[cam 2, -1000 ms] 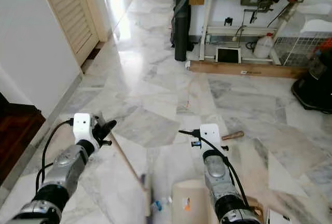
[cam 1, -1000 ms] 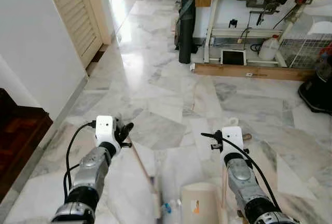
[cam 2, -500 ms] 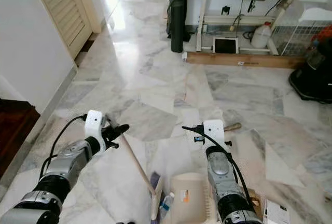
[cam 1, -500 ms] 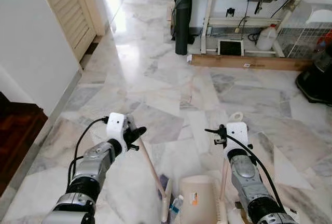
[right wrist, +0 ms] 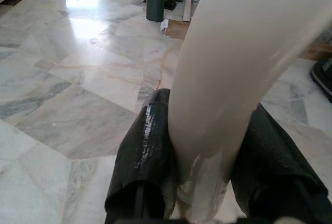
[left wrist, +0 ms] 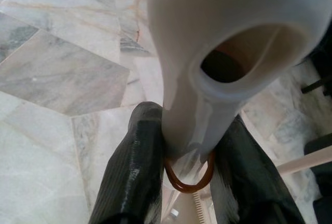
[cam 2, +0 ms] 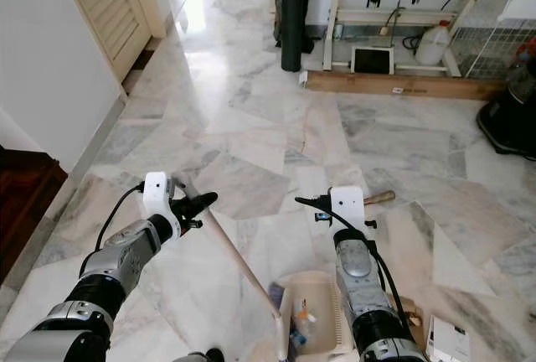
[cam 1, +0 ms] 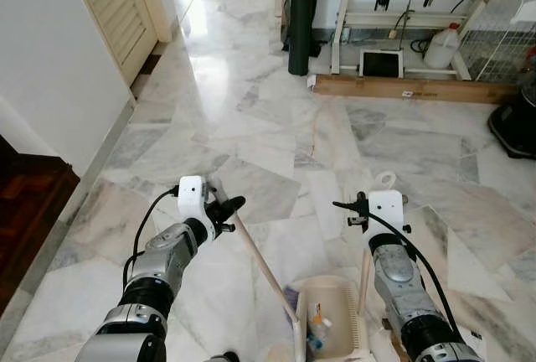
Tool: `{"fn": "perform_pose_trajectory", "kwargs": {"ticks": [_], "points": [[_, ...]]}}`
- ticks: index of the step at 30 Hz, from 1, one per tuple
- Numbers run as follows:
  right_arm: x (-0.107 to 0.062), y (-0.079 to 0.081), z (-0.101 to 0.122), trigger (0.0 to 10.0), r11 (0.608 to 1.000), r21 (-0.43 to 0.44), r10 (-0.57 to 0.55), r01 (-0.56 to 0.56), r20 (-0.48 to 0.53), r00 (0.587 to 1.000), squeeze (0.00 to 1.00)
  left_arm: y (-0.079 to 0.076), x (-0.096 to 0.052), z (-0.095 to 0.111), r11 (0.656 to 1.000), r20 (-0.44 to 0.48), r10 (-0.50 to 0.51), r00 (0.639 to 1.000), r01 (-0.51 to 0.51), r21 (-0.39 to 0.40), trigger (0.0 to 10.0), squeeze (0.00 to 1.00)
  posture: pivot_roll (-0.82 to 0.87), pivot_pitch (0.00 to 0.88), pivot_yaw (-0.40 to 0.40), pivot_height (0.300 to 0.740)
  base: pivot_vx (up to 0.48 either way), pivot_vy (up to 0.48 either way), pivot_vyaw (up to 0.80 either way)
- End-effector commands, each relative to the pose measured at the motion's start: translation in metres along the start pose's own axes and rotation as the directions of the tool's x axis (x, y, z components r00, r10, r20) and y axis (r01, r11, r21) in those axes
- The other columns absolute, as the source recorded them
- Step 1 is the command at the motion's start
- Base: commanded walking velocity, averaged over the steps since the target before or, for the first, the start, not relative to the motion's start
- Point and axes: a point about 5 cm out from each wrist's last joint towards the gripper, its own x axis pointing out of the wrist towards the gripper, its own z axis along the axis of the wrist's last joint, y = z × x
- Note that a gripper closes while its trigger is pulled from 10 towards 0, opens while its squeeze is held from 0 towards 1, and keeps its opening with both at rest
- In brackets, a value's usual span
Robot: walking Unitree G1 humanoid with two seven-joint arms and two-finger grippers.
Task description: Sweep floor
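Note:
My left gripper [cam 1: 224, 208] is shut on the top of a pale broom stick [cam 1: 266, 270], which slants down to the right towards a cream dustpan [cam 1: 356, 333] on the marble floor. Small litter [cam 1: 316, 328], including a little bottle, lies inside the pan. My right gripper [cam 1: 374, 211] is shut on the dustpan's upright cream handle [cam 1: 363, 278]. Black fingers [left wrist: 136, 172] clamp the cream broom handle [left wrist: 223, 53] in the left wrist view. In the right wrist view, fingers [right wrist: 148, 151] squeeze the dustpan handle [right wrist: 233, 53].
A white wall and louvred door [cam 1: 113, 10] run along the left, with a dark wooden step [cam 1: 25, 211] below. At the back stand a black bag [cam 1: 300, 18], a table frame, a white jug [cam 1: 441, 46] and a wooden plank [cam 1: 410, 88]. A black appliance [cam 1: 515, 119] sits at the right.
The camera has tilted down and shifted. The broom's lower end has moved right to the dustpan, and the litter that lay on the floor beside the pan is now inside it.

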Motion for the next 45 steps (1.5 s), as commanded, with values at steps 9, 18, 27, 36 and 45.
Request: {"fn": "perform_pose_trajectory", "kwargs": {"ticks": [9,18,27,36,45], "points": [[-0.018,0.006,-0.044,10.0,0.995,0.099,-0.010,0.032,-0.214,0.977,0.00,-0.005,0.000,0.000,0.991,0.020,-0.054,0.998,0.056,-0.122,10.0,0.00,0.05,0.184,0.080,0.740,0.000,0.000,0.00],[-0.005,0.007,-0.022,10.0,0.985,0.164,-0.030,0.050,-0.123,0.992,0.00,-0.003,-0.003,0.007,0.991,0.038,-0.103,0.994,0.106,-0.080,10.0,0.00,0.07,0.121,0.100,0.740,0.000,0.000,0.00],[0.004,0.005,-0.006,10.0,0.976,0.209,-0.048,0.060,-0.064,0.997,0.00,-0.003,-0.008,0.025,0.990,0.107,-0.142,0.984,0.144,-0.010,10.0,0.00,0.09,0.045,0.112,0.740,0.000,0.000,0.00],[0.011,0.004,0.006,10.0,0.971,0.235,-0.051,0.052,-0.013,0.999,0.00,0.001,-0.023,0.057,0.991,0.283,-0.123,0.951,0.102,0.086,10.0,0.00,0.10,0.000,0.121,0.740,0.000,0.000,0.00],[0.014,-0.001,0.013,10.0,0.971,0.234,-0.061,0.054,0.023,0.998,0.00,0.002,-0.039,0.087,0.988,0.443,-0.086,0.892,0.019,0.155,10.0,0.00,0.09,0.000,0.121,0.740,0.000,0.000,0.00]]}}
